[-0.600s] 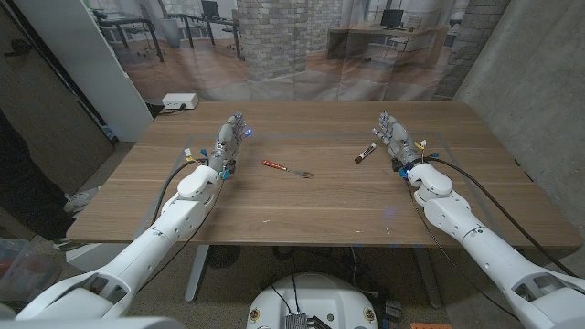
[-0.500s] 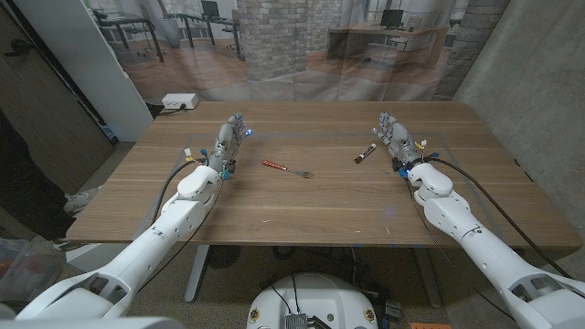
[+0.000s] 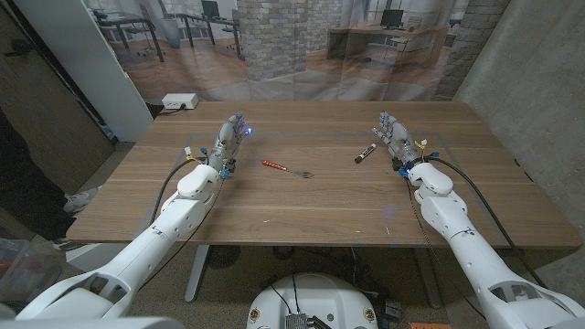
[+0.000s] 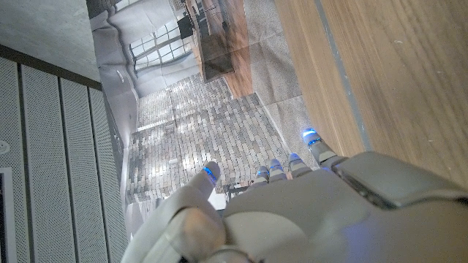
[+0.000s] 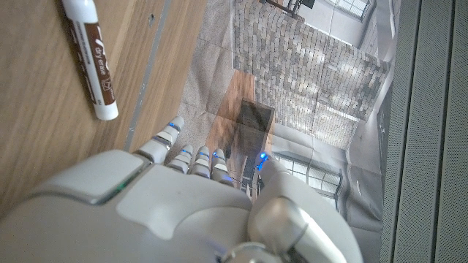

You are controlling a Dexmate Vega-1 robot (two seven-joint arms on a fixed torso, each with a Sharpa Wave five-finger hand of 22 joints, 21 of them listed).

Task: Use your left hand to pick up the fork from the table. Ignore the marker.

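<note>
Fork (image 3: 287, 169) untouched, left hand (image 3: 228, 142) empty with fingers apart.
Red handle points toward that hand, tines toward the marker (image 3: 366, 153) side.

Fork (image 3: 288, 168) mid-table (image 3: 320, 206), between left hand (image 3: 228, 142) and marker (image 3: 366, 153).

path left hand (image 3: 228, 142) to fork (image 3: 287, 169): bare table (image 3: 302, 206) | marker (image 3: 366, 153): well apart, off path

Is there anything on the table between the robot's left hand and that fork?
No. In the head view, only bare wood lies between the left hand and the fork. The marker lies beyond the fork, toward the right hand.
</note>
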